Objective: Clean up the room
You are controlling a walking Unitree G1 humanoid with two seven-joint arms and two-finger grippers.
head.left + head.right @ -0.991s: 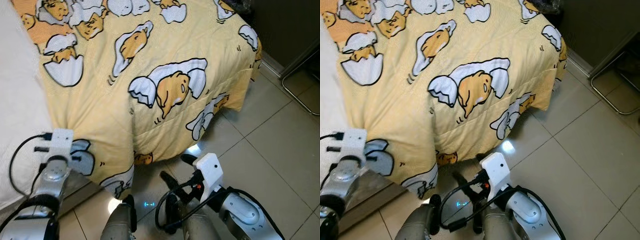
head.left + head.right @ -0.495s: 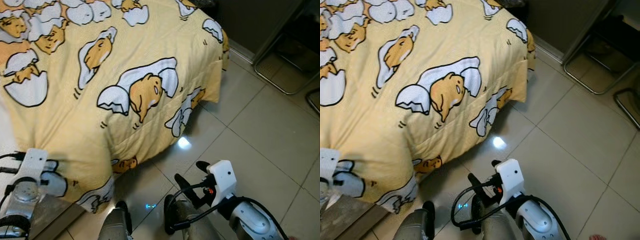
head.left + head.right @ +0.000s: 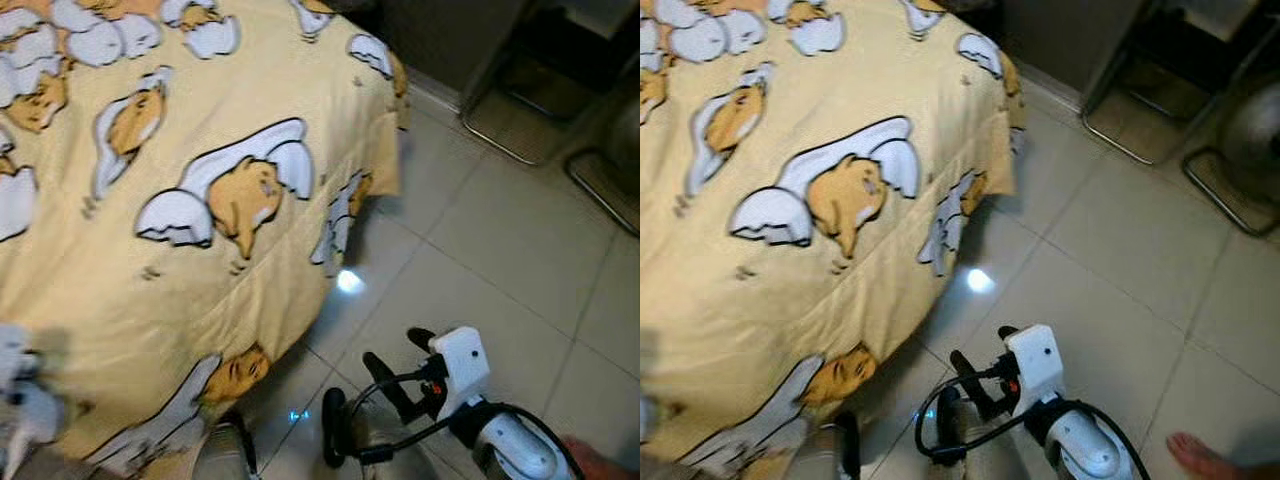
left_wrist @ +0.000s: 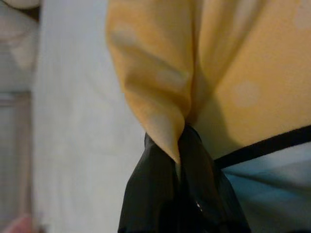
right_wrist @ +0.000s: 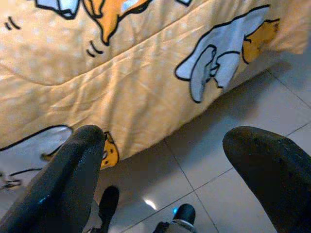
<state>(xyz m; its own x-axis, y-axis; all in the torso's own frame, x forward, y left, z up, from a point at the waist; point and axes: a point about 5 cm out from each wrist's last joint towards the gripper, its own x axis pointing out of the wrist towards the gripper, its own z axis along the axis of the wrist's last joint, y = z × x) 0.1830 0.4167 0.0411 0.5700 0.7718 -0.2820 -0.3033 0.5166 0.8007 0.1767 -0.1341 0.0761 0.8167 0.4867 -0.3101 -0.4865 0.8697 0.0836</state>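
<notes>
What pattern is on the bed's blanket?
Yellow blanket with cartoon chicks in white eggshells; clearest in the left eye view.

i'm looking down at a pale tiled floor [image 3: 500, 290] with thin grout lines and a small bright glare [image 3: 348, 281] of light near the bed's corner. a bed [image 3: 180, 200] fills the left side. beyond it stands a dark wall [image 3: 1060, 35] with a light skirting, and metal chair legs [image 3: 1120, 120] on the tiles.

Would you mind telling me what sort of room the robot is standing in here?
Most likely a bedroom: a bed under a yellow cartoon-print quilt that hangs toward a pale tiled floor, with metal chair legs by the wall.
</notes>
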